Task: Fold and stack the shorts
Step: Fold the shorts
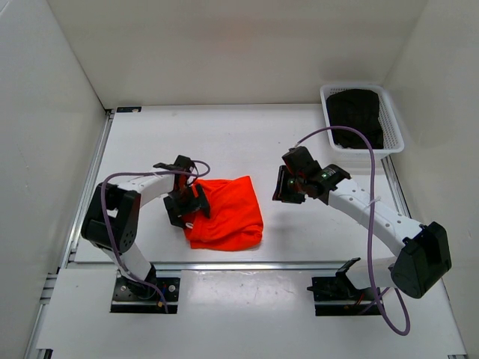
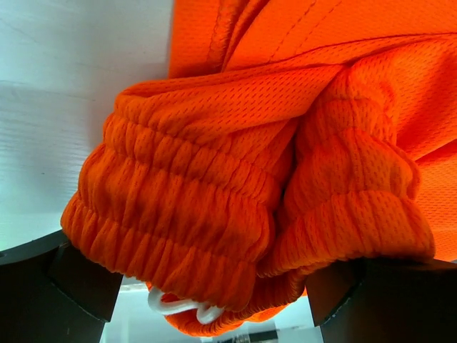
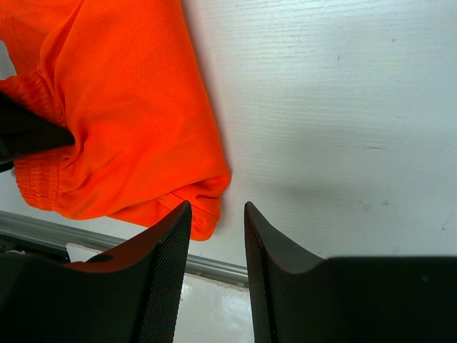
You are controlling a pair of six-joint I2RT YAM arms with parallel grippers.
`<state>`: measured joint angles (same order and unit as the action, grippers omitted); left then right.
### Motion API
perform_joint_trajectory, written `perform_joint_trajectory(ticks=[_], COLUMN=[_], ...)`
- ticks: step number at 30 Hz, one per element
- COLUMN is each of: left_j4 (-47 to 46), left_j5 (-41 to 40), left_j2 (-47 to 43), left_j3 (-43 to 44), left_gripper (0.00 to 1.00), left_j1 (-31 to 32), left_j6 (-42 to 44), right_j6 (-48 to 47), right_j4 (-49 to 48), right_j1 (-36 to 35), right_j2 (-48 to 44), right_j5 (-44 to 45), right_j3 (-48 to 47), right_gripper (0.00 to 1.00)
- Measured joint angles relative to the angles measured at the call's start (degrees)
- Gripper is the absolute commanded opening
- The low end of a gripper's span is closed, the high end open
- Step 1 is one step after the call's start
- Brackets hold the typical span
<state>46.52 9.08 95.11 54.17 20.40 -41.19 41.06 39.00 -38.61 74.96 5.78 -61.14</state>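
Observation:
The orange-red shorts (image 1: 228, 213) lie folded in a rough square on the table near its front edge. My left gripper (image 1: 187, 203) is at their left edge, open around the bunched elastic waistband (image 2: 214, 214). The fabric bulges out past both fingers (image 2: 78, 286), and a white drawstring loop (image 2: 178, 307) hangs below. My right gripper (image 1: 287, 187) is open and empty, just right of the shorts and apart from them. In the right wrist view its jaws (image 3: 216, 209) stand over bare table beside the shorts' near corner (image 3: 203, 193).
A white plastic basket (image 1: 395, 120) holding dark clothing (image 1: 358, 116) stands at the back right corner. White walls close in the table on the left, back and right. A metal rail (image 1: 247, 265) runs along the front edge.

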Motion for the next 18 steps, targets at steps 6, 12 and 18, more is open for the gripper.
perform_joint_trajectory(ticks=[6,12,18], left_j4=[1.27,0.24,-0.44], left_j5=[2.36,1.7,-0.13], left_j2=[2.51,1.16,1.22], left_j3=[2.12,2.32,4.44], left_gripper=[1.0,1.0,0.99], left_j1=[-0.09,0.07,0.04], left_j6=[-0.02,0.26,2.01], right_j6=[-0.11,-0.09,-0.63], right_j4=[0.0,0.0,-0.11], right_j1=[0.0,0.0,0.0], right_j2=[-0.02,-0.02,1.01], right_j5=[0.0,0.02,-0.26], right_j3=[0.0,0.0,0.0], right_gripper=[0.41,0.43,0.49])
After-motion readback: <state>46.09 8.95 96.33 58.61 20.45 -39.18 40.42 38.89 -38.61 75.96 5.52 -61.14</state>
